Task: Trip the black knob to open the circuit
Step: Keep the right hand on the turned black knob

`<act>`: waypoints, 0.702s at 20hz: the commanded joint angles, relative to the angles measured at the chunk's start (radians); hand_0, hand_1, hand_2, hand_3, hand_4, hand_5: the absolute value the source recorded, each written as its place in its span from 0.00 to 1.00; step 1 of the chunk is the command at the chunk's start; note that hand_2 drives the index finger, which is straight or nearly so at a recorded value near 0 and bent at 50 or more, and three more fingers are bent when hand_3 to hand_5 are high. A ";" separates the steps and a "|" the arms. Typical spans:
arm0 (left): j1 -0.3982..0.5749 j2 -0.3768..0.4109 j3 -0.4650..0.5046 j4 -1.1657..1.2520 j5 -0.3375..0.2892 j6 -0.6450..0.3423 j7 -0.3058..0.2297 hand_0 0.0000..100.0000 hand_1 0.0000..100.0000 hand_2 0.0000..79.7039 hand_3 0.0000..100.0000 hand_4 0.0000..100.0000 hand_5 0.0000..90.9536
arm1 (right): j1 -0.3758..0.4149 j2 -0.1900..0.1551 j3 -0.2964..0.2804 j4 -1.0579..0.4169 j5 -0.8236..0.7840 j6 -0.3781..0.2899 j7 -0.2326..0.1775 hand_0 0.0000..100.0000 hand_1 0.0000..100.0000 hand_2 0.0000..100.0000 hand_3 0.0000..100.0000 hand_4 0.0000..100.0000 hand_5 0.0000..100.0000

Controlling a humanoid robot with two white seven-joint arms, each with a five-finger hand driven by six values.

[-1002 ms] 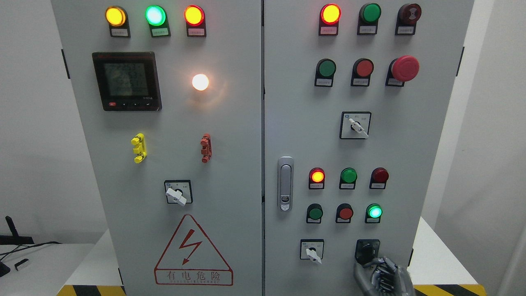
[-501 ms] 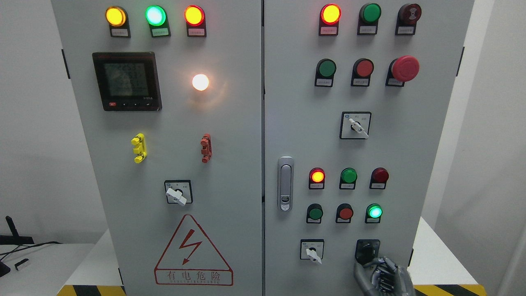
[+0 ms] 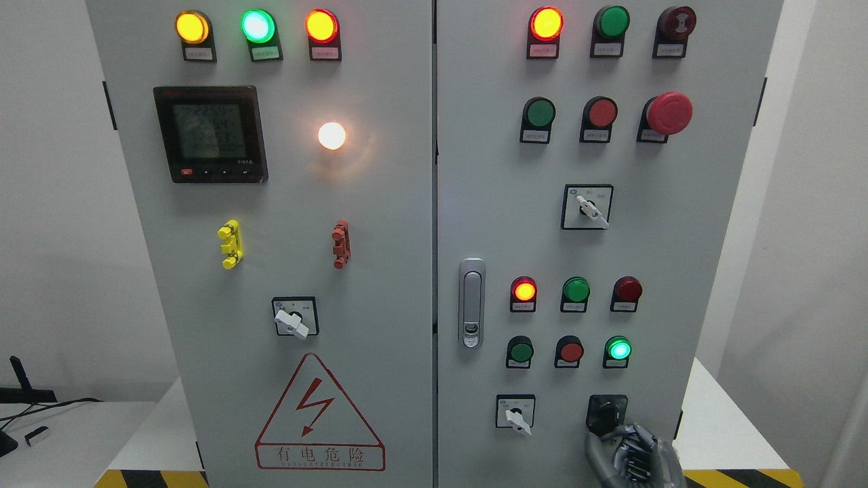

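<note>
Head view: one right hand [image 3: 627, 453] (fingers curled) touching one black knob [image 3: 605, 413].

Right hand [image 3: 630, 455]: grey metallic with darker finger joints. Black knob [image 3: 605, 413], just above its fingertips, on a black square plate. White-handled selector switch [image 3: 517, 415], left of the hand, on a white plate with black border. Lit green indicator lamp [image 3: 618, 350] directly above; red button [image 3: 571, 352] and dark green button [image 3: 521, 352] up-left. Cabinet door [image 3: 678, 285] behind: light grey. Yellow-and-black hazard stripes [image 3: 739, 477] right of the hand.
</note>
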 commanded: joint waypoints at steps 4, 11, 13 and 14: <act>0.000 0.001 0.000 0.000 0.005 0.000 0.000 0.12 0.39 0.00 0.00 0.00 0.00 | 0.002 0.000 0.012 0.008 0.005 -0.001 -0.004 0.39 0.71 0.50 0.93 1.00 1.00; 0.000 -0.001 0.000 0.000 0.005 0.000 0.000 0.12 0.39 0.00 0.00 0.00 0.00 | 0.002 0.000 0.010 0.010 0.004 -0.003 -0.005 0.39 0.70 0.50 0.92 1.00 1.00; 0.000 0.001 0.000 0.000 0.005 0.000 0.000 0.12 0.39 0.00 0.00 0.00 0.00 | 0.002 0.000 0.010 0.010 0.005 -0.003 -0.005 0.39 0.70 0.49 0.92 1.00 1.00; 0.000 -0.001 0.000 0.000 0.005 0.000 0.000 0.12 0.39 0.00 0.00 0.00 0.00 | 0.002 0.000 0.010 0.010 0.005 -0.003 -0.005 0.39 0.70 0.49 0.92 1.00 1.00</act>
